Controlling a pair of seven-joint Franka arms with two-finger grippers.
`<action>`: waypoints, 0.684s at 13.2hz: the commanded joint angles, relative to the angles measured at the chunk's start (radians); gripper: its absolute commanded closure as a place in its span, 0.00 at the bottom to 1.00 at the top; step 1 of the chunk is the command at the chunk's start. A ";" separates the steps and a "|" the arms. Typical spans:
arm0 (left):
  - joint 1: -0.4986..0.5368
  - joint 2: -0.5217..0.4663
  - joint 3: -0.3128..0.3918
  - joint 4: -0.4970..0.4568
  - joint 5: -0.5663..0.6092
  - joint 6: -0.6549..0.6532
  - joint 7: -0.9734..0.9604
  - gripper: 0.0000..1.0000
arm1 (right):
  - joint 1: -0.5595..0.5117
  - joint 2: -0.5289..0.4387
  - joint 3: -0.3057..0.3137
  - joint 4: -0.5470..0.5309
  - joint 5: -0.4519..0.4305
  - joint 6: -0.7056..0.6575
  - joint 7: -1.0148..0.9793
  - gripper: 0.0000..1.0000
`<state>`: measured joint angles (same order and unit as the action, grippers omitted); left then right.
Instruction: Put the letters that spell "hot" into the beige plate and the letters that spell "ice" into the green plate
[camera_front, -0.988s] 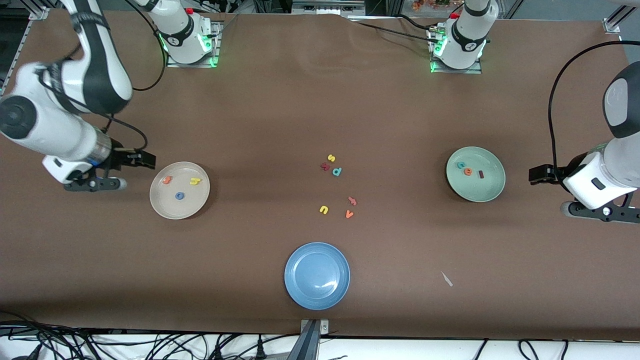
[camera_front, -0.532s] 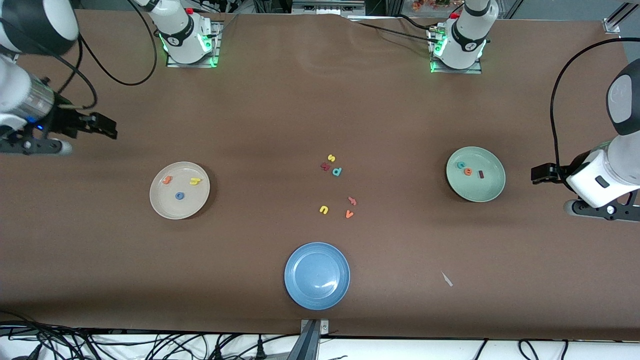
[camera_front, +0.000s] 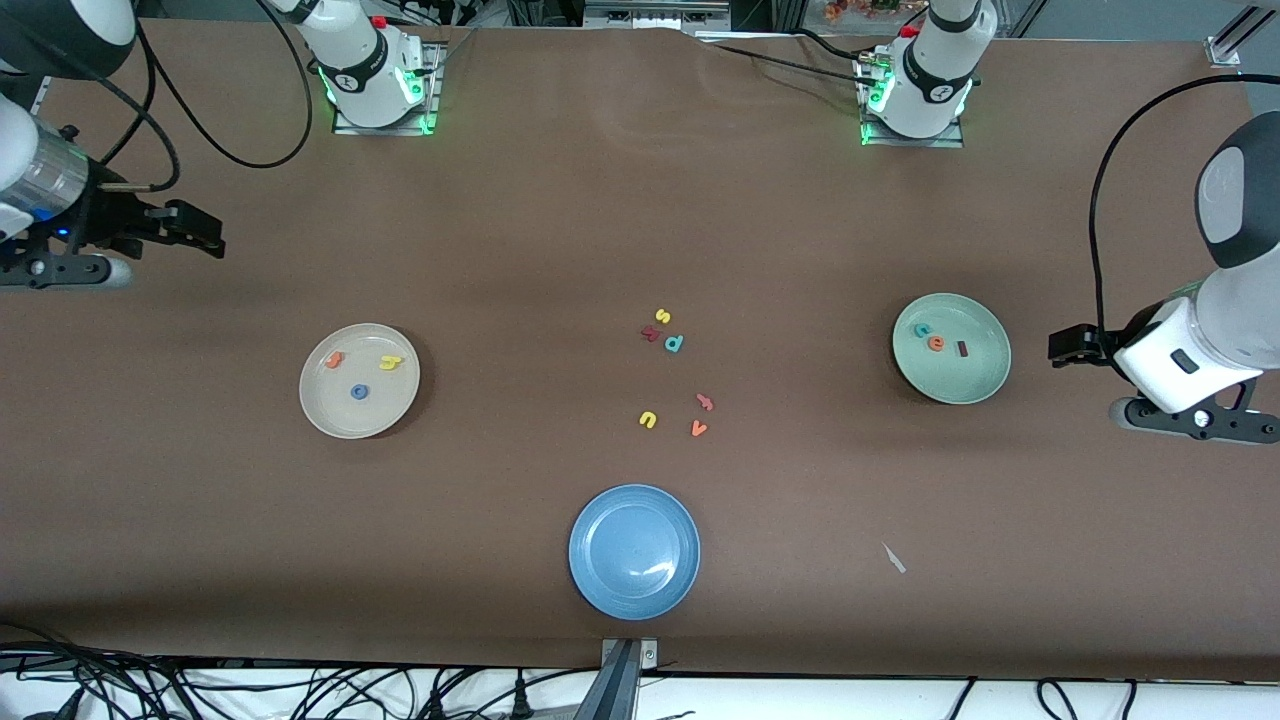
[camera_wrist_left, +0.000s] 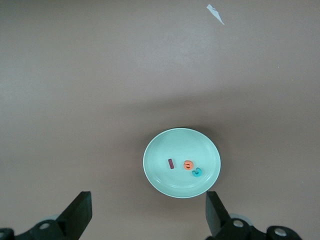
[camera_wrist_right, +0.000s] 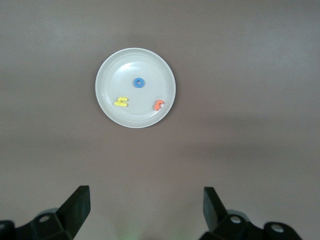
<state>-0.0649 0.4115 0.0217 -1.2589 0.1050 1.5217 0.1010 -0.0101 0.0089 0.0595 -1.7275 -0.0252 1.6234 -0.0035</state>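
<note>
The beige plate (camera_front: 335, 405) holds the yellow h (camera_front: 390, 363), the blue o (camera_front: 359, 392) and the orange t (camera_front: 335, 359). In the right wrist view this plate (camera_wrist_right: 125, 65) shows the same o (camera_wrist_right: 139, 83), h (camera_wrist_right: 121, 102) and t (camera_wrist_right: 159, 105). The green plate (camera_front: 965, 378) holds the teal c (camera_front: 922, 329), the orange e (camera_front: 936, 343) and the dark red i (camera_front: 962, 349). My right gripper (camera_front: 205, 232) hangs open and empty over bare table at the right arm's end. My left gripper (camera_front: 1065, 348) is open and empty over the table beside the green plate (camera_wrist_left: 165, 145).
A blue plate (camera_front: 634, 551) lies near the front edge. Loose letters sit mid-table: yellow s (camera_front: 662, 316), dark red k (camera_front: 650, 333), teal p (camera_front: 674, 343), yellow u (camera_front: 647, 420), orange v (camera_front: 699, 429) and one more reddish-orange letter (camera_front: 704, 402). A white scrap (camera_front: 893, 558) lies near the front.
My right gripper has drawn away from beside the beige plate, toward the right arm's end and the bases' side. The left gripper has shifted only slightly. Plates and letters have not moved.
</note>
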 joint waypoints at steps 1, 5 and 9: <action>-0.045 0.013 0.012 0.001 -0.036 -0.008 -0.001 0.00 | 0.013 0.032 0.006 0.054 0.021 -0.031 -0.013 0.00; -0.190 0.033 0.014 0.007 -0.028 0.049 -0.050 0.00 | 0.016 0.055 0.008 0.081 0.025 -0.048 -0.010 0.00; -0.187 -0.028 0.014 0.006 -0.039 0.041 -0.076 0.00 | 0.015 0.081 0.008 0.103 0.028 -0.042 -0.007 0.00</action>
<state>-0.2694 0.4380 0.0212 -1.2537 0.0953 1.5698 0.0171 0.0044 0.0647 0.0693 -1.6783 -0.0184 1.6092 -0.0035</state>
